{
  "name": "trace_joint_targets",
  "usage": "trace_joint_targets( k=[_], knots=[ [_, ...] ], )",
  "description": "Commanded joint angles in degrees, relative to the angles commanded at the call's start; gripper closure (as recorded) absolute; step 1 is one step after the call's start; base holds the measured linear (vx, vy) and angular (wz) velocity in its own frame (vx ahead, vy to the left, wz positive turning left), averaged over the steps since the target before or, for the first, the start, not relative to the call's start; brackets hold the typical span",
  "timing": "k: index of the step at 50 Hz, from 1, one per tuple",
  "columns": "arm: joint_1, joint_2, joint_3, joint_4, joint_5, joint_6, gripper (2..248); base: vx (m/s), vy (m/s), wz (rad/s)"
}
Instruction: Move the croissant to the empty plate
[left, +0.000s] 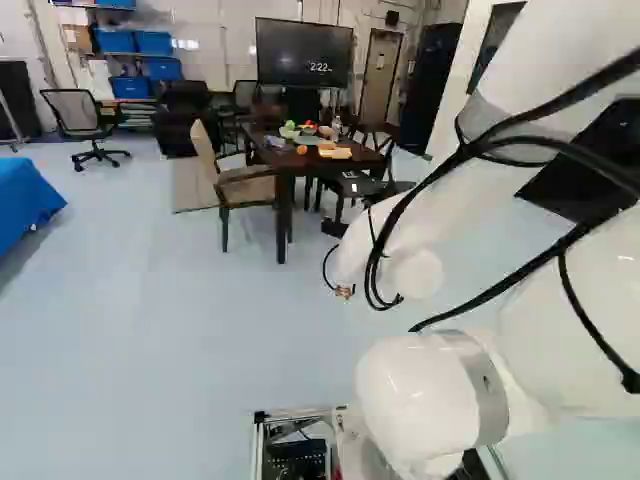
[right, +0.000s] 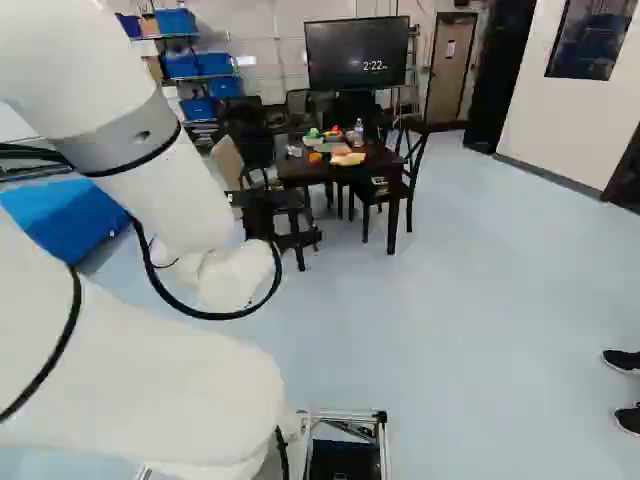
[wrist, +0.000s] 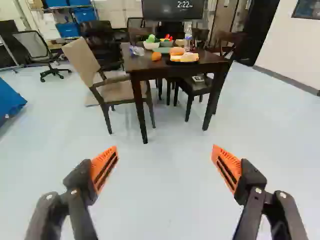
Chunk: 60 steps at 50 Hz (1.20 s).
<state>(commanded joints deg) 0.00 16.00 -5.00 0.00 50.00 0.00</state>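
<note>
In the right base view my gripper (right: 285, 222) shows dark in front of the table. In the wrist view the gripper (wrist: 166, 168) stands open, nothing between its fingers, with the dark table (wrist: 170, 66) some way ahead. Bread-like food (wrist: 189, 57) lies on a black plate (wrist: 172, 63) near the table's front edge, with a rounded bun-like piece (wrist: 176, 51) just behind it. Which piece is the croissant I cannot tell. Behind these lies a flat green-grey plate (wrist: 162, 50); whether it is empty is hard to see.
An orange (wrist: 156, 56), a pale bowl (wrist: 151, 45) and a bottle (wrist: 188, 36) stand on the table. A beige chair (wrist: 82, 60) is at its left side, a dark chair (wrist: 196, 86) at its right. Someone's shoes (right: 625, 361) show at the right base view's right edge.
</note>
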Motion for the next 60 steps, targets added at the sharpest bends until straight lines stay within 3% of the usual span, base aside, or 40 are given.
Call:
trace_joint_targets(
  k=[60],
  knots=[
    [0.0,0.0,0.0,0.0,0.0,0.0,3,0.015,-0.004,-0.005]
  ],
)
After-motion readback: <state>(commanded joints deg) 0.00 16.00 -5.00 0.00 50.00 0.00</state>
